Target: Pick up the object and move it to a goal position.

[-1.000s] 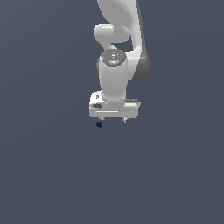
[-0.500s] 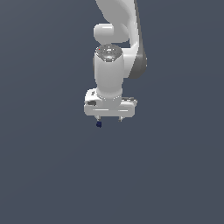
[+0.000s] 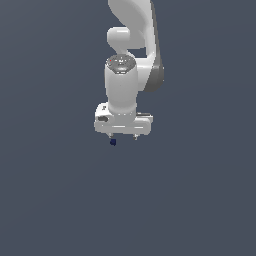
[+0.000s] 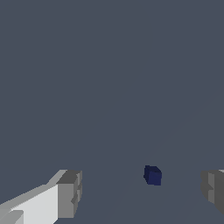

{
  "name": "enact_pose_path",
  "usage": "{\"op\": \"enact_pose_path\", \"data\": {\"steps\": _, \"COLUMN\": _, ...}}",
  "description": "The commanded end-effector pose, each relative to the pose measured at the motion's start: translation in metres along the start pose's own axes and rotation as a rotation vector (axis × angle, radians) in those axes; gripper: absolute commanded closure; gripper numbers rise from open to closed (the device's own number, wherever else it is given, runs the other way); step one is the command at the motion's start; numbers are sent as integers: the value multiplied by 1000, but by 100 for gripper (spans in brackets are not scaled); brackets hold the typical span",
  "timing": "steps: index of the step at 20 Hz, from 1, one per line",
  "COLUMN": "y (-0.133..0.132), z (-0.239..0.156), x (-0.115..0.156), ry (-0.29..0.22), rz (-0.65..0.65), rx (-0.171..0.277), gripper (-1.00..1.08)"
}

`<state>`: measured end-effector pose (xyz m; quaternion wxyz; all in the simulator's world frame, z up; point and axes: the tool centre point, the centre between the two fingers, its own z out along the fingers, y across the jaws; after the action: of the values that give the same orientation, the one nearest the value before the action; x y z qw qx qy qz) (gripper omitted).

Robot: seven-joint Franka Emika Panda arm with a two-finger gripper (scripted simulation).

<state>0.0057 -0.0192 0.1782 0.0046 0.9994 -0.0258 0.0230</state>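
The small dark navy-blue cube-like object [image 4: 152, 175] lies on the plain slate-grey surface [image 3: 55, 200], and in the wrist view it sits in the gap between the two grey fingertip pads [image 4: 70, 194], apart from both and somewhat nearer one pad than the other. It touches neither. In the exterior view the same object [image 3: 113, 142] shows just below the white gripper [image 3: 123, 136], towards the exterior view's left end of the hand, close under the fingertip on that side. So it lies off the gripper's middle, and the coming closure turns on that offset: as I judge it, the hand would want a small shift along its closing line, towards the exterior view's left, to bring the cube midway between the pads.

The cube looks about as wide as it is long, so it has no long axis that matters for the grasp; any pair of opposite faces would serve.

The gripper is spread wide, its pads well apart with the cube alone between them, and it holds nothing. Whether the fingertips are already low enough to bracket the cube's sides, or hang a little above it, is hard to tell from these angles. The white arm [image 3: 131, 30] stands above, descending from the top of the exterior view.
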Motion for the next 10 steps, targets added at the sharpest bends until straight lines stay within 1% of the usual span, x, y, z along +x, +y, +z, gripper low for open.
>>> {"op": "enact_pose_path", "data": {"steps": 1, "y": 6, "z": 11, "x": -6, "ry": -5, "rz": 11, "rx": 2, "gripper": -92}}
{"op": "enact_pose_path", "data": {"steps": 5, "y": 20, "z": 37, "x": -20, "ry": -15, "rz": 38, "rx": 5, "gripper": -92}}
{"op": "enact_pose_path", "data": {"steps": 10, "y": 41, "z": 75, "x": -47, "ry": -31, "rz": 82, "rx": 7, "gripper": -92}}
